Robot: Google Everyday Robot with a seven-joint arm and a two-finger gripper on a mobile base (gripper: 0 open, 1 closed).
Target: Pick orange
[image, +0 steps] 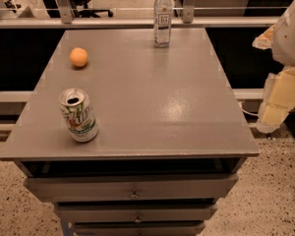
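Note:
The orange (78,57) is a small round fruit resting on the grey table top (152,97), at the far left. My gripper (279,102) is at the right edge of the view, beside and just beyond the table's right edge, far from the orange. It hangs below the white arm housing (292,33). Nothing is between its parts that I can see.
A green-and-white soda can (78,115) stands upright near the front left of the table, opened on top. A clear water bottle (162,17) stands at the far edge, middle. Drawers (132,188) sit below the top. A railing runs behind the table.

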